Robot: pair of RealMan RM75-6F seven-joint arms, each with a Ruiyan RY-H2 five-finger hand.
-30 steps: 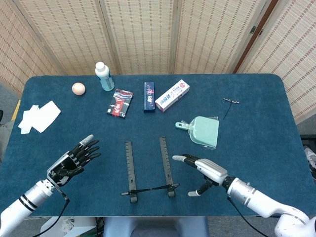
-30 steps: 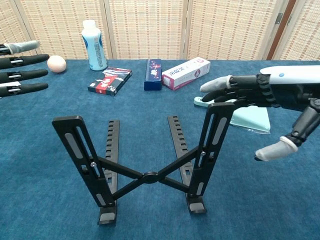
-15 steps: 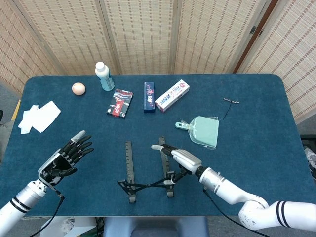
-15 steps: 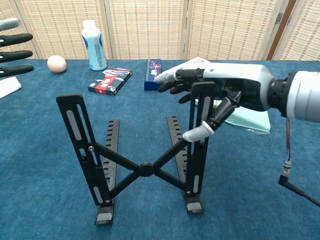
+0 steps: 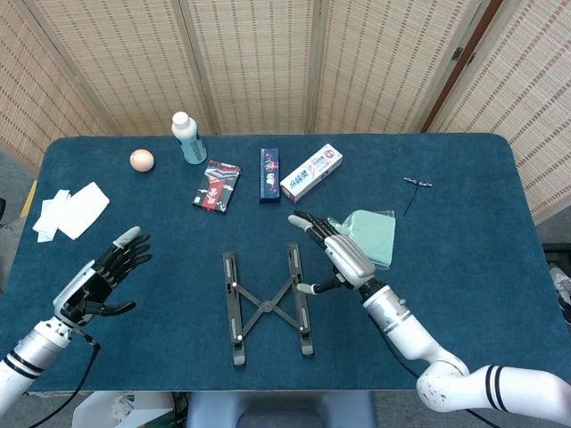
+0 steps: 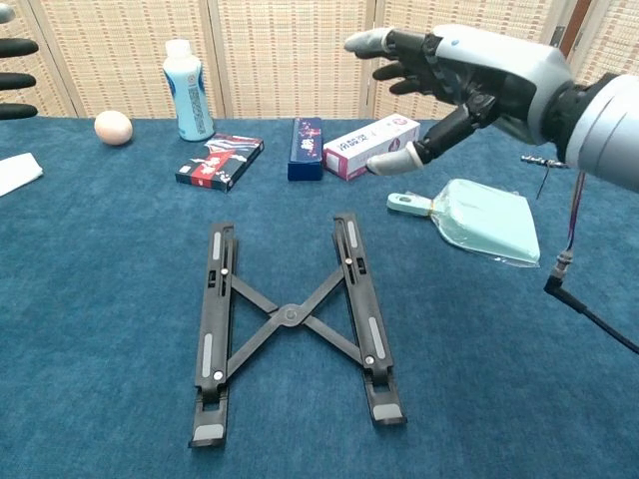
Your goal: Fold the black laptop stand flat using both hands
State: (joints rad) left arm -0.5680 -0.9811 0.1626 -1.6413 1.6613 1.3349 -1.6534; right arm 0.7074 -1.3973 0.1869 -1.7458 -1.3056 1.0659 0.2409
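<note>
The black laptop stand [image 5: 266, 305] [image 6: 290, 317] lies flat on the blue table, its two rails parallel and the cross brace between them. My right hand [image 5: 333, 252] [image 6: 461, 80] hovers above and to the right of the stand, fingers spread, holding nothing. My left hand [image 5: 100, 280] is far to the left of the stand, fingers apart and empty; only its fingertips [image 6: 14, 80] show at the left edge of the chest view.
A mint dustpan [image 5: 368, 235] lies just right of my right hand. Behind the stand are a white box [image 5: 311, 172], a dark blue box [image 5: 269, 173], a black-red packet [image 5: 217, 185], a bottle [image 5: 187, 137] and an egg [image 5: 141, 160]. White cloths [image 5: 71, 212] lie far left.
The stand went from propped upright to lying flat on the table. My right hand pushed its upright down, then lifted away up and back. My left hand drifted left.
</note>
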